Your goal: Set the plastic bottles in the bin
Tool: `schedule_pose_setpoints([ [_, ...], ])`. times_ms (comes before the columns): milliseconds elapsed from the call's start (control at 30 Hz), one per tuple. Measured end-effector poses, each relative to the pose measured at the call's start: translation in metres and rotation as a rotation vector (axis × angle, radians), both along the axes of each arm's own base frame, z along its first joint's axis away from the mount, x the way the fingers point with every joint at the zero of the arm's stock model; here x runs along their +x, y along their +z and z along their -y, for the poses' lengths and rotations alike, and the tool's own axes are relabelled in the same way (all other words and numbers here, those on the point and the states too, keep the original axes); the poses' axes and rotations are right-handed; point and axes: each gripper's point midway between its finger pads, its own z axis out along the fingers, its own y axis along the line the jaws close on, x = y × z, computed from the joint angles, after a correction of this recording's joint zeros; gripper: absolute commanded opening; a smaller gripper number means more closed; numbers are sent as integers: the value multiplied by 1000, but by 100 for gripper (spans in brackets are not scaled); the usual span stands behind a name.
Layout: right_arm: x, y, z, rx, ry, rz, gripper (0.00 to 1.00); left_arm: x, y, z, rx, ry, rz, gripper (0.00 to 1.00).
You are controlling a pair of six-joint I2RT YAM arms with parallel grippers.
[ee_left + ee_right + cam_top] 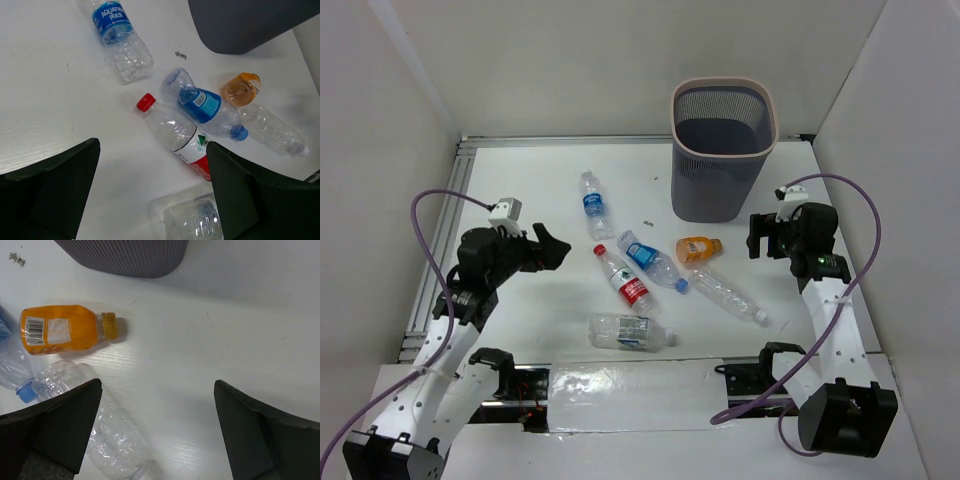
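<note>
The first pick has not begun, and none of the plastic bottles [630, 332] is held. Six lie on the table [520, 330] at centre frame in the top view: five clear crinkled ones and one squat orange bottle [699, 249]. The one bin [724, 150] stands upright at upper right of centre.

The left gripper [553, 248] at mid-left and the right gripper [757, 236] at mid-right both hang with fingers wide apart, empty.

Next, likely, the right drops onto the orange bottle, the left onto the red-capped bottle [625, 278] — each straddling the body crosswise.
</note>
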Motion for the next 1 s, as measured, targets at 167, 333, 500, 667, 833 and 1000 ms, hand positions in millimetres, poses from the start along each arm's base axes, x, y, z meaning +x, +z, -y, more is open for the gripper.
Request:
schedule_pose_setpoints([
  [167, -5, 2, -2, -47, 68, -9, 100, 2, -4, 4, -9, -20, -19, 100],
  [333, -13, 13, -15, -97, 241, -4, 100, 6, -9, 5, -7, -22, -45, 100],
  [500, -12, 15, -10, -139, 243, 3, 100, 12, -5, 7, -13, -19, -50, 62],
  [667, -11, 8, 4, -181, 191, -33, 96, 31, -3, 8, -5, -11, -71, 32],
  [833, -15, -4, 1, -173, 227, -70, 28, 57, -15, 9, 5, 20, -133, 100],
  [1000, -18, -7, -9, -135, 270, -72, 91, 93, -38, 16, 48, 48, -218, 100],
])
